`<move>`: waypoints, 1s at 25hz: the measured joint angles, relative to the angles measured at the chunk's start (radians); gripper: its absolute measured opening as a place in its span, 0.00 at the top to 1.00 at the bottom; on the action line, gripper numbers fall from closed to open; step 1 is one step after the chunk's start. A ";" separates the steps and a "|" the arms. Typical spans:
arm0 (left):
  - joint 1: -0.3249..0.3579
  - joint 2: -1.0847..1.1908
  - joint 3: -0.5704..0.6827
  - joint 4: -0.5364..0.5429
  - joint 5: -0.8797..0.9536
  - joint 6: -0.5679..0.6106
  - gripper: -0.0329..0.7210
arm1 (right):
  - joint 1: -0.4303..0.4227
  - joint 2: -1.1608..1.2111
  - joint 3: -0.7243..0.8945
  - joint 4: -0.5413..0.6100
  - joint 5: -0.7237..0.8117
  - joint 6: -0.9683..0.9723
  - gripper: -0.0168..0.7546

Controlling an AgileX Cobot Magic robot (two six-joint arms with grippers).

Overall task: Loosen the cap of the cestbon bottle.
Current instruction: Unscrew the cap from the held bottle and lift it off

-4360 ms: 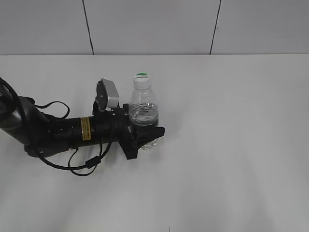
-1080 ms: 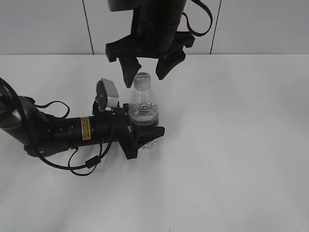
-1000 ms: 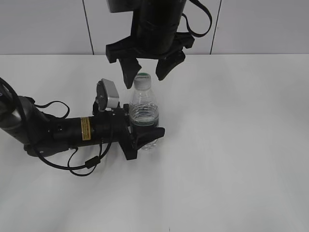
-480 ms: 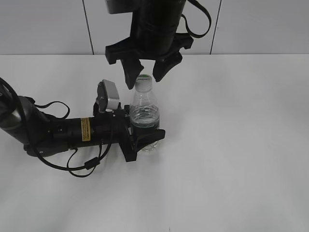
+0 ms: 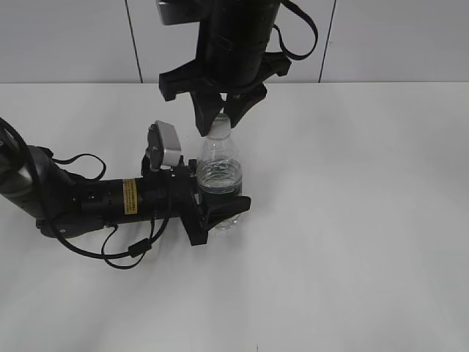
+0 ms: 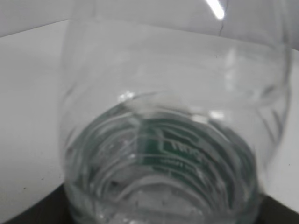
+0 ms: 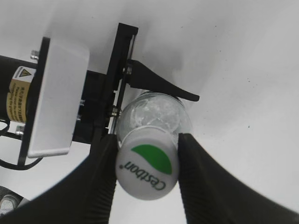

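Right wrist view: the right gripper (image 7: 145,163) reaches down over the cestbon bottle (image 5: 219,176), its two black fingers (image 7: 201,182) pressed against opposite sides of the white cap (image 7: 146,169). Lower down, the left gripper (image 5: 220,209) clamps the upright bottle's body on the white table (image 5: 352,220).

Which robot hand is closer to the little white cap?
The right gripper: its fingers sit on both sides of the cap, touching it. The left gripper holds the bottle lower down, around its body.
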 joint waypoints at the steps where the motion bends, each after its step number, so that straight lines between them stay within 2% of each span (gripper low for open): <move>1: 0.000 0.000 0.000 0.000 0.000 0.000 0.41 | 0.000 0.000 0.000 -0.001 0.000 -0.003 0.59; 8: 0.000 0.000 0.000 0.000 0.000 -0.001 0.41 | 0.000 0.000 0.000 -0.008 0.000 -0.129 0.59; 15: 0.000 0.000 0.000 0.000 0.000 0.002 0.41 | 0.000 0.000 0.000 0.001 0.000 -0.412 0.59; 25: 0.000 0.000 0.000 0.001 -0.002 0.017 0.41 | 0.000 0.000 0.000 0.049 0.000 -0.698 0.59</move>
